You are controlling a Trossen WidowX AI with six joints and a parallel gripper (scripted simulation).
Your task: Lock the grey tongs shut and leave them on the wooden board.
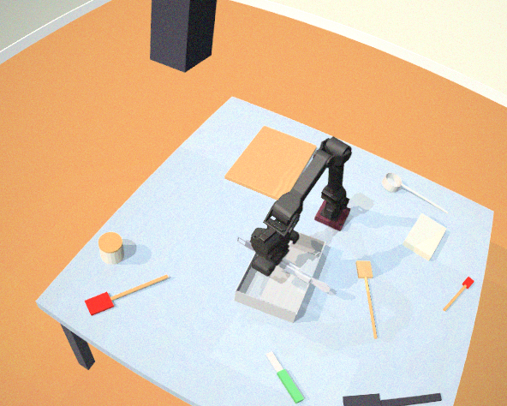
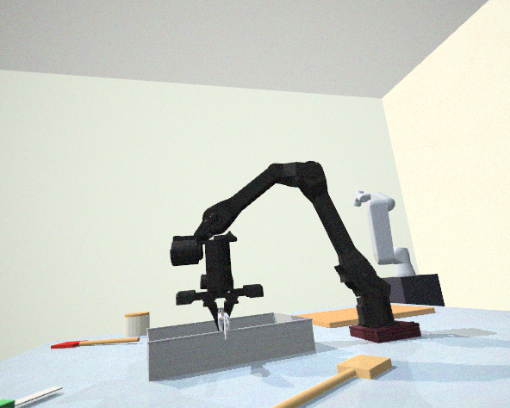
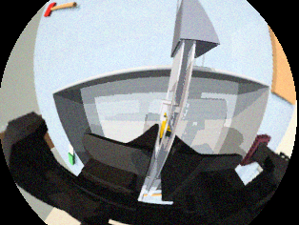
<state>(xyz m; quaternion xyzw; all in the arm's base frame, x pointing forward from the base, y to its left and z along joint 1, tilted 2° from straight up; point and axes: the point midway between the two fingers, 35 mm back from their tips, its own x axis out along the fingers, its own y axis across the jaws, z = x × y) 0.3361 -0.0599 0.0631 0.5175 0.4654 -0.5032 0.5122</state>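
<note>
The grey tongs (image 1: 304, 275) (image 2: 225, 327) (image 3: 195, 26) lie across the roasting tin (image 1: 265, 309) (image 2: 180, 357) (image 3: 69, 121), with their two arms squeezed close together. The hinge end sticks out past the far-left rim in the top view, the tips past the opposite rim. They look about level, not pointing up. My gripper (image 1: 266, 258) (image 2: 221, 323) (image 3: 159, 127) points down over the tin and is shut on the tongs' arms near mid-length. Whether the lock has caught cannot be seen. The wooden board (image 1: 271, 161) (image 2: 334, 317) (image 3: 284, 71) bears nothing.
A lidded canister (image 1: 110, 248) and a red mallet (image 1: 98, 303) are at the left. A green-handled tool (image 1: 289, 385) is at the front. A wooden mallet (image 1: 364, 269), a cream block (image 1: 424, 236) and a white ladle (image 1: 392, 183) are at the right.
</note>
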